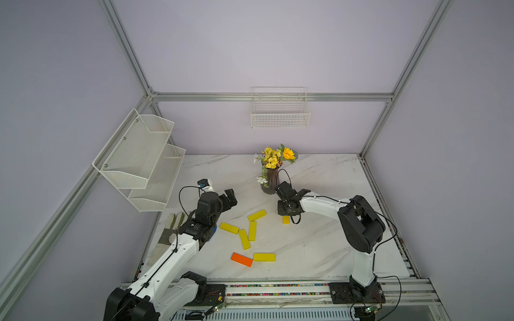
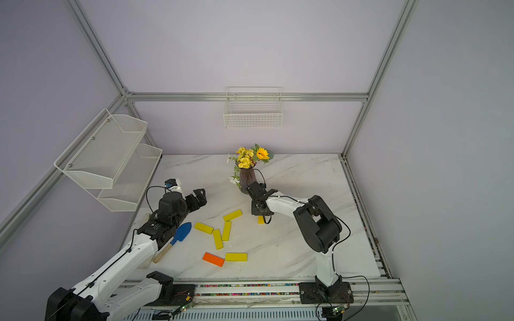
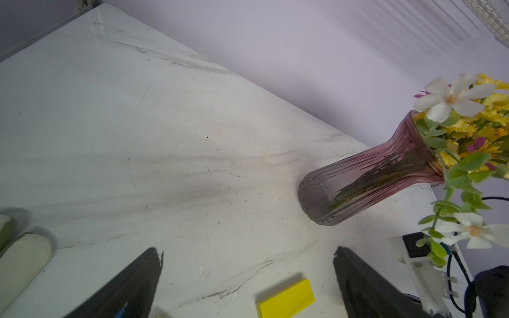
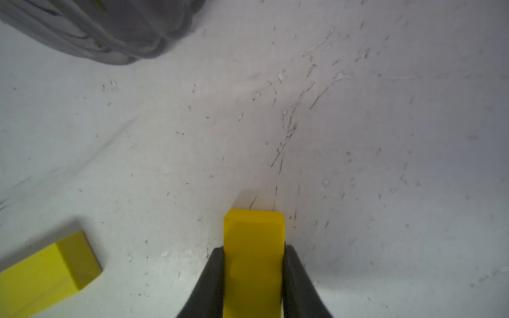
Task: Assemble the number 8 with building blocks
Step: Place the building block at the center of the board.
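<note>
Op: Nearest me, the orange bar (image 1: pixel 241 259) lies flat on the desk (image 1: pixel 319 250), with one yellow bar (image 1: pixel 264 257) just beside its end.

Log: Claws?

Op: My right claw (image 4: pixel 253 249) pinches the held yellow bar (image 4: pixel 253 228) near the vase (image 1: pixel 269 180). My left claw (image 1: pixel 231 198) is spread wide and grips nothing. Five loose yellow bars (image 1: pixel 244 239) lie scattered between the arms.

Smooth, faintly glossy yellow blocks (image 1: pixel 257 215), perhaps plastic; scuffed marbled tabletop (image 3: pixel 137 124); vase (image 3: pixel 366 176), right of frame, ribbed tinted glass.
</note>
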Tool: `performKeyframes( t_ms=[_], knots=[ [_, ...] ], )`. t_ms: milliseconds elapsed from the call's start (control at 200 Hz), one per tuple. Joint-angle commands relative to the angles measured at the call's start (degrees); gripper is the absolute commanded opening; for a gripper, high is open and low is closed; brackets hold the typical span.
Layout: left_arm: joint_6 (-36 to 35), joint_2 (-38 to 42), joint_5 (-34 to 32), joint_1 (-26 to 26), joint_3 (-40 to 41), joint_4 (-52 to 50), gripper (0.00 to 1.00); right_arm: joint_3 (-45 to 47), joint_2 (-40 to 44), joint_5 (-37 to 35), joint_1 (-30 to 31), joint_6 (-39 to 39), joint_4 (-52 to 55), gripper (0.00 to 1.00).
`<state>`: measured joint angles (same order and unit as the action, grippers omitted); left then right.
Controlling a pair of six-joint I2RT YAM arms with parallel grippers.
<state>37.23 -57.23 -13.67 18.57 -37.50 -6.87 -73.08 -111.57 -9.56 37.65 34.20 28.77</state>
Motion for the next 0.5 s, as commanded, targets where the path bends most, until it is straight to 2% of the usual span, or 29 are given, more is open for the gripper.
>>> performKeyframes(
  t_ms=[0,65,150,190,215,325,495],
  knots=[
    [-1.23,0.1,-0.48,0.33,-0.41,2.53,1.0,-1.1,-1.02,1.16,-0.15,-0.36,-1.3,0.06],
    [-1.26,0.1,-0.48,0.33,-0.38,2.52,1.0,-1.1,-1.11,1.31,-0.14,-0.45,-1.52,0.09],
    [-1.24,0.1,-0.43,0.33,-0.44,2.54,1.0,-0.37,-0.14,1.5,-0.12,-0.53,-2.37,0.23],
    [-1.24,0.15,-0.48,0.38,-0.47,2.61,1.0,0.14,0.7,1.28,-0.13,-0.58,-2.88,0.36],
    [-1.33,0.14,-0.48,0.39,-0.47,2.57,1.0,0.49,1.23,1.22,-0.13,-0.75,-3.32,0.49],
    [-1.38,0.1,-0.54,0.39,-0.48,2.65,1.0,1.12,3.59,0.13,-0.13,-1.53,-4.16,0.77],
    [-1.32,-0.16,-0.48,0.5,-0.63,2.66,1.0,0.0,5.56,-1.61,-0.19,-3.49,-4.31,0.96]
  ],
)
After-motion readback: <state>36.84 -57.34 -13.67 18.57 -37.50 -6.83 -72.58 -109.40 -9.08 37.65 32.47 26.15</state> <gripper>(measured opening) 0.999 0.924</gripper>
